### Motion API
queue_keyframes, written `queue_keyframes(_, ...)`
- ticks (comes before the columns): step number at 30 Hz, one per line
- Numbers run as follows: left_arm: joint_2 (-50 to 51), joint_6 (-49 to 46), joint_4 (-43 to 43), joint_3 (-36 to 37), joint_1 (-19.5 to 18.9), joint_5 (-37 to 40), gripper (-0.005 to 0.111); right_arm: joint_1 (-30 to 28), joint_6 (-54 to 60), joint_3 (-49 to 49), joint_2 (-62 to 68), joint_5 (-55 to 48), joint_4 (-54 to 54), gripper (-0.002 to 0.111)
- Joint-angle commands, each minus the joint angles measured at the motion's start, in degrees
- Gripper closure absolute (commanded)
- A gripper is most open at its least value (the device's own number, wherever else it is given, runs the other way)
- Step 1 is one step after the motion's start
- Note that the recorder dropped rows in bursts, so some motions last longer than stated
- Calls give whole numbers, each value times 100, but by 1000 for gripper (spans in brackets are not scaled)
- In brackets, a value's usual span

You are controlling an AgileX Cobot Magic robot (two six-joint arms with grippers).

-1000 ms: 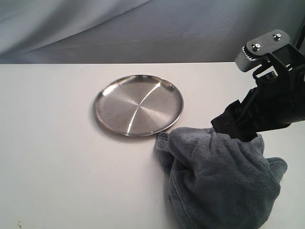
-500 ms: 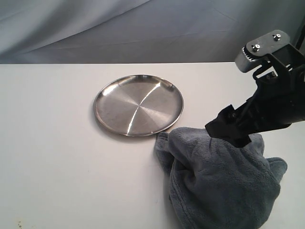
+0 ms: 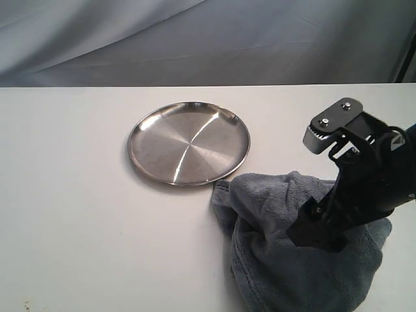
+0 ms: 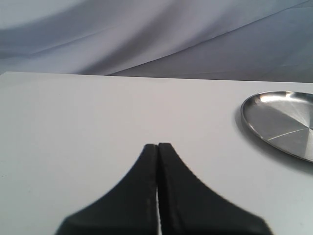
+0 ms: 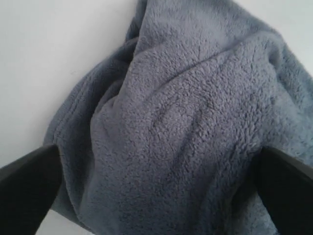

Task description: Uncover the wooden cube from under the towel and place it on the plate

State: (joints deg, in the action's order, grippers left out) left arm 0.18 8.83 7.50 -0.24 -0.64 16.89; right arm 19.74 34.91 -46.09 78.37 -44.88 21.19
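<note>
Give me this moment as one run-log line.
right gripper open over towel | left gripper shut | plate empty | wooden cube not visible

Staged lab setup: plain white table, draped grey cloth backdrop

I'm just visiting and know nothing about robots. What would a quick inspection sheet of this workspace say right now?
Surface: white table, smooth.
Job's things: steel plate empty; blue-grey towel bunched beside its rim; wooden cube not visible.
Clutter: nothing seen.
Tools: left tool shut above bare table; right tool open, fingers either side of the towel.
Cables: nothing seen.
Surroundings: grey draped cloth behind the table.
</note>
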Motion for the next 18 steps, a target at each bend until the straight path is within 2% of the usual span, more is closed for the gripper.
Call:
queue_keyframes(1,-18,1,-4,24,36,-42,106,-29,147,30,348,217,203,3)
queue_keyframes(13,-18,1,-4,24,36,-42,106,-29,363,30,913,424,642,4)
queue_keyframes(15,-18,1,-4,24,36,-42,106,-29,363,30,913,436,862,13)
queue_keyframes(16,-18,1,-4,24,36,-42,106,-29,363,30,903,436,952,28)
queue_keyframes(17,-18,1,-4,24,36,-42,106,-29,363,30,903,436,966,37)
queue_keyframes(18,-18,1,-4,24,36,-42,106,-29,363,30,903,424,990,55)
